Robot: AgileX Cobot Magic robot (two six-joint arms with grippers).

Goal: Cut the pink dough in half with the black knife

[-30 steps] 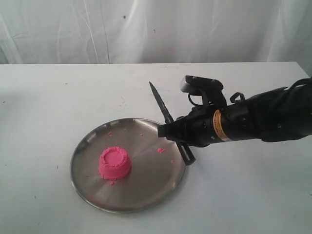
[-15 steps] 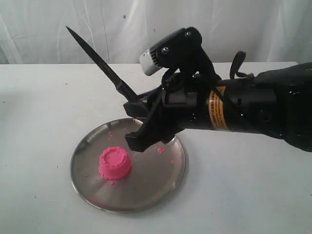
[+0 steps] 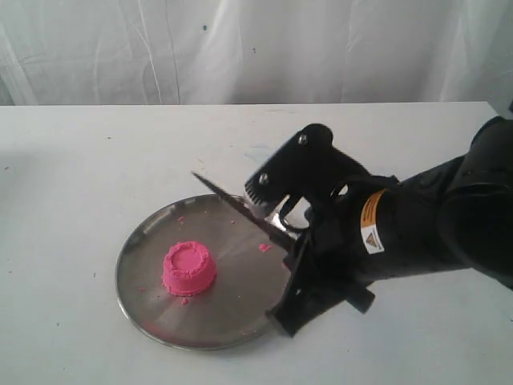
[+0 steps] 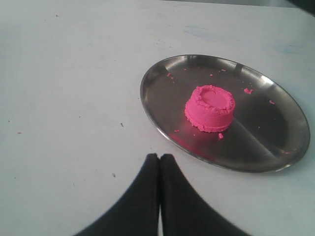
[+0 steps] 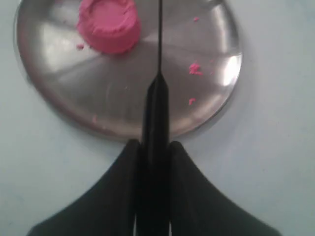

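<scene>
Dough (image 3: 189,269) sits whole on the plate (image 3: 240,317), apart from the right gripper (image 5: 153,147), which clamps the knife (image 3: 240,210) above the plate; left gripper (image 4: 159,162) closed, empty.

The bright pink dough mound (image 3: 189,269) sits on the round steel plate (image 3: 152,321), left of the slim black knife (image 3: 240,210) hanging over the plate.

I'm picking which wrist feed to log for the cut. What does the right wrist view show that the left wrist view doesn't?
Only the right wrist view shows the black knife, its handle clamped between the right gripper's fingers, with the blade passing beside the dough rather than over it. Only the left wrist view shows the left gripper, shut and empty above the bare table. Both show the pink dough, still whole, on the steel plate with scattered pink crumbs.
</scene>
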